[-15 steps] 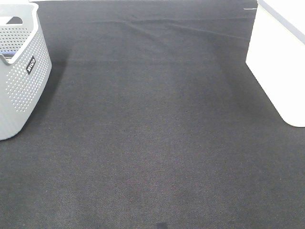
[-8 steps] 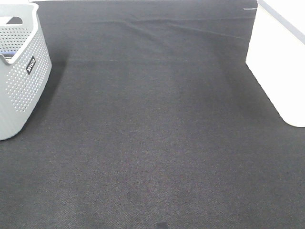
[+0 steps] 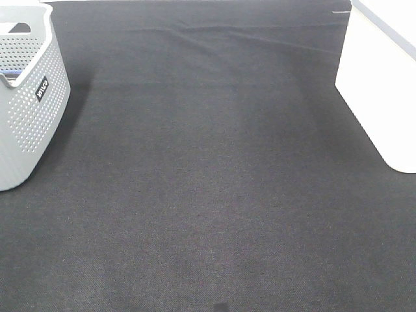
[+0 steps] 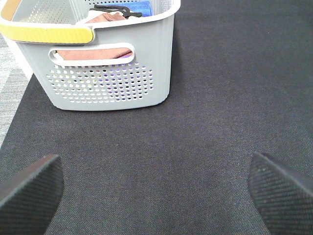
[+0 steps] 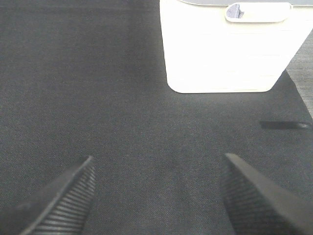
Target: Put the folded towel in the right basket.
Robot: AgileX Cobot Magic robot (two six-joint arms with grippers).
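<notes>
Counter point(image 3: 214, 182) lay bare between grey basket point(image 3: 26, 110) and white right basket point(image 3: 380, 91); towels point(image 4: 105, 51) sat inside the grey one, straight ahead of the released left claw point(image 4: 156, 183), nearer than the likewise released right claw point(image 5: 156, 196).

Dark cloth-covered table point(image 3: 208, 182): grey perforated basket point(image 3: 26, 110) is set at left, white basket point(image 3: 380, 84) at right.

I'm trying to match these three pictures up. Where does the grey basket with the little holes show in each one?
Exterior high: the grey basket stands at the left edge, upper corner.
Left wrist: it fills the upper left, cloths inside, beyond the open left gripper.
Right wrist: not in it; only the white basket.
Shared landmark: the dark mat.
</notes>
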